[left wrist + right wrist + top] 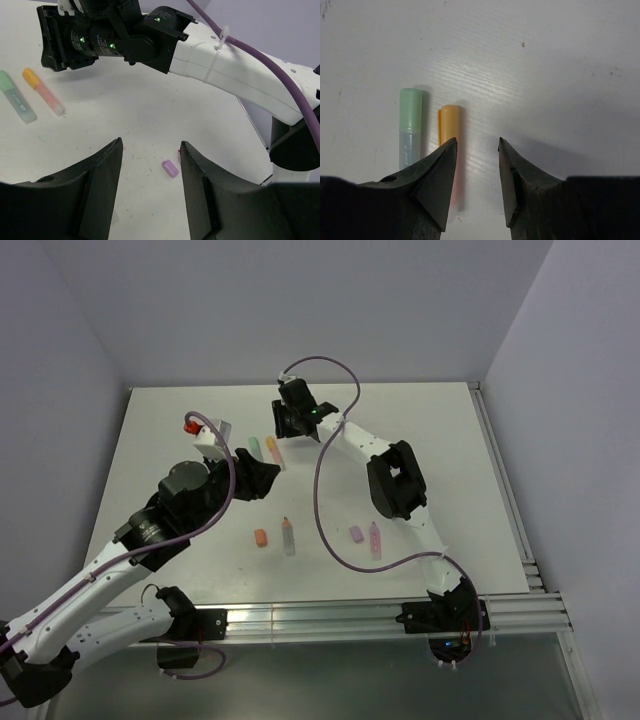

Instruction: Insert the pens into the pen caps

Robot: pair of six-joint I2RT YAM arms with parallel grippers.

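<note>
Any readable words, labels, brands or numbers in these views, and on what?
"L poi": print along the green pen barrel, right wrist view; reading uncertain, and the rest is hidden behind a finger of the right gripper.
Dark marks on the same pen, left wrist view: too blurred to read.
Nothing else legible in any view.

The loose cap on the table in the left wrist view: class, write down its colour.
The cap is pale purple, clearest in the left wrist view.
</note>
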